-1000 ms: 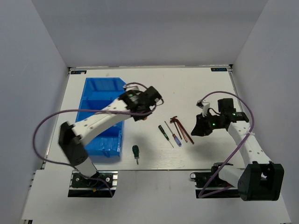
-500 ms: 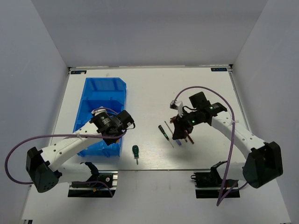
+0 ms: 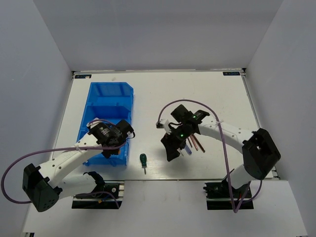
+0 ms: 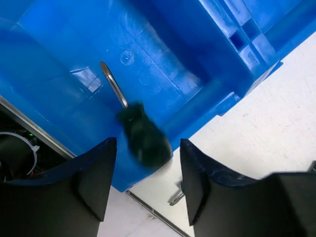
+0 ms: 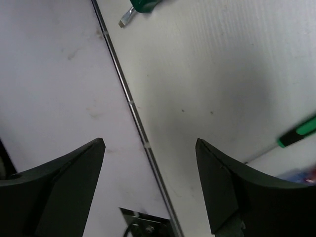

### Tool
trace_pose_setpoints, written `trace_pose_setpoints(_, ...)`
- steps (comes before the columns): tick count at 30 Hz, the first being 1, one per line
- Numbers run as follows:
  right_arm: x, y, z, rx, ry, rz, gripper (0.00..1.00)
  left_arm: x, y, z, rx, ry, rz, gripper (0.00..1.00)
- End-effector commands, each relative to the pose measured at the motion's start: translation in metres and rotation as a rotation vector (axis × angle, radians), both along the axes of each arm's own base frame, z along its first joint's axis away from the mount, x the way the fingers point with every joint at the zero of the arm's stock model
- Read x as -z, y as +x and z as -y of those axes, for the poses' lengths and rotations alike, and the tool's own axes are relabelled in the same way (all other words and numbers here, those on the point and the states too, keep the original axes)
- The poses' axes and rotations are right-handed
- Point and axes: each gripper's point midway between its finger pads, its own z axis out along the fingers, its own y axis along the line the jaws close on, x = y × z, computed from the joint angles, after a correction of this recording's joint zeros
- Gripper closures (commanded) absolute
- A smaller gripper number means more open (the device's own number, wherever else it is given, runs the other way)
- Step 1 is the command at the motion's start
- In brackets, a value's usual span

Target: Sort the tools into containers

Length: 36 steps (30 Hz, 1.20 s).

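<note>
The blue bin (image 3: 93,101) lies at the table's left. My left gripper (image 3: 117,145) hovers open over its near compartment. In the left wrist view a stubby dark-green-handled screwdriver (image 4: 143,138) shows blurred inside the bin (image 4: 197,49), just beyond the open left gripper (image 4: 146,148) and free of its fingers. A second green screwdriver (image 3: 143,161) lies on the table near the front edge. My right gripper (image 3: 171,149) hangs open just right of it, holding nothing. Dark-red hex keys (image 3: 196,143) and a blue-handled precision screwdriver (image 3: 187,151) peek out beside the right arm.
The right wrist view looks down between the open right gripper (image 5: 149,143) at the table's front edge strip (image 5: 133,106). The green screwdriver's tip (image 5: 126,19) shows at the top, and a black-and-green thin screwdriver (image 5: 298,132) at the right.
My left arm swung back over the bin's near end and its jaws opened, letting the green screwdriver go into the bin. My right arm swept left over the thin tools, jaws widening.
</note>
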Motion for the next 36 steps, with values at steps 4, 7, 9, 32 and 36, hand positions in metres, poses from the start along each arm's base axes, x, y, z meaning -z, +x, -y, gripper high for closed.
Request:
trace_pose_setpoints(4,-0.002,0.009,-0.047,0.086,0.002,-0.014,0.20,-0.026,0.012,-0.004,-0.002,0.025,0.058,0.22)
trace_pose_setpoints(7,-0.005,0.015,-0.073,0.190,-0.032,-0.034,0.17,-0.046,0.021,0.002,0.060,0.026,0.086,0.17)
trace_pose_setpoints(9,-0.005,0.014,-0.093,0.242,-0.051,-0.051,0.17,-0.065,0.028,0.006,0.118,0.029,0.116,0.17)
trace_pose_setpoints(32,0.089,0.015,-0.128,0.499,-0.412,0.239,0.35,-0.171,0.025,-0.001,0.295,-0.067,0.380,0.17)
trace_pose_setpoints(36,0.090,0.015,-0.135,0.487,-0.431,0.336,0.49,-0.176,0.026,0.000,0.308,-0.061,0.384,0.17)
